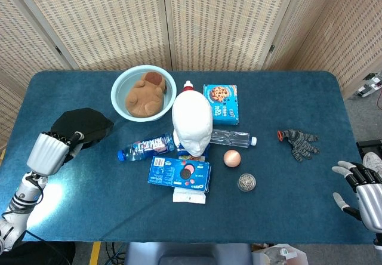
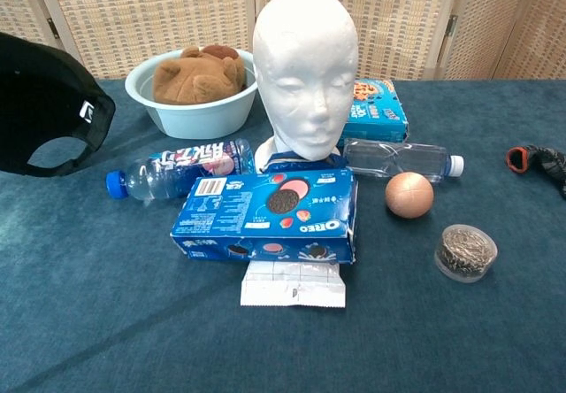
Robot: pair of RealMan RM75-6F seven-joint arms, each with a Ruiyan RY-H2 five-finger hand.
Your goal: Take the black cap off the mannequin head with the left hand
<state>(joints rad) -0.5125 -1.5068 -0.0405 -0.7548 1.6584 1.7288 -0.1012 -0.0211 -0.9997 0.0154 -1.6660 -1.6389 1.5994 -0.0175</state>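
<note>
The black cap (image 1: 82,125) is off the white mannequin head (image 1: 191,122) and hangs low over the table's left side, held by my left hand (image 1: 49,151) at its near edge. In the chest view the black cap (image 2: 44,101) fills the left edge, its back opening facing the camera, and the bare mannequin head (image 2: 305,70) stands upright in the middle. My left hand itself does not show in the chest view. My right hand (image 1: 363,189) hovers open at the table's front right corner, holding nothing.
A light blue bowl (image 1: 121,82) with a brown plush toy sits to the left of the mannequin head. A plastic bottle (image 1: 145,146), an Oreo box (image 1: 179,173), a cookie box (image 1: 221,103), a clear bottle (image 1: 231,138), a ball (image 1: 231,157), a clear tub of small metal pins and a glove (image 1: 298,142) lie around it.
</note>
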